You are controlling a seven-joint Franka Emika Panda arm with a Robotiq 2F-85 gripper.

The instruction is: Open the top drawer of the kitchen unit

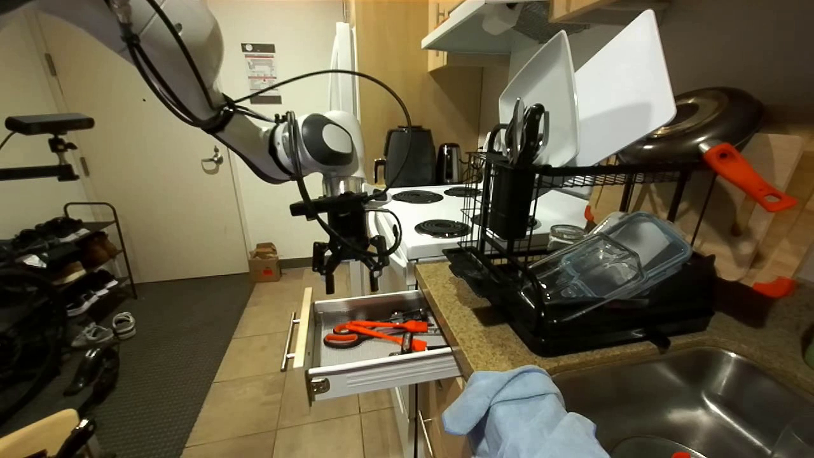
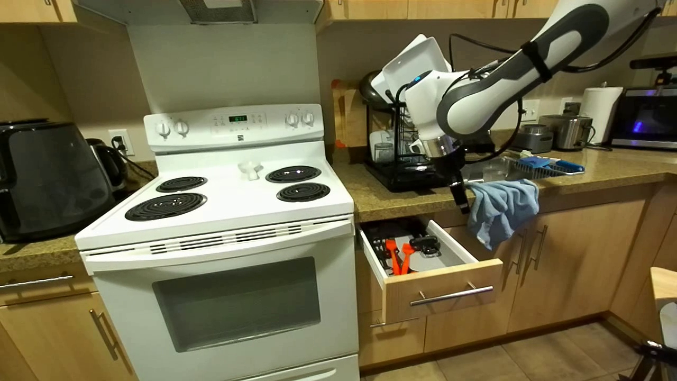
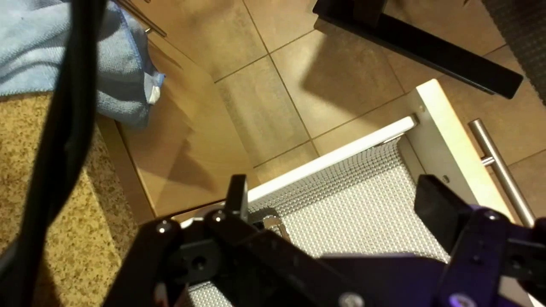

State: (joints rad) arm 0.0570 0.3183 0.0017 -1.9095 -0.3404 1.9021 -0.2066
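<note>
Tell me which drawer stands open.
The top drawer between the white stove and the blue cloth: pulled out, showing red-orange utensils; the lower drawer and the far drawer across the stove are shut.

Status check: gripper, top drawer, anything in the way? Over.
Gripper open, holding nothing. Top drawer pulled out below it, orange utensils inside. Blue towel hangs nearby, not touching drawer; nothing seen blocking.

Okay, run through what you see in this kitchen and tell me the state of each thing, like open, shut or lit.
Top drawer: open, utensils inside
Gripper: open, holding nothing
Oven door: shut
Stove display: lit green
Stove burners: dark, no glow showing
Lower cabinet doors: shut
Room door: shut
Dish rack: loaded
Blue towel: hanging over the edge of the countertop
</note>
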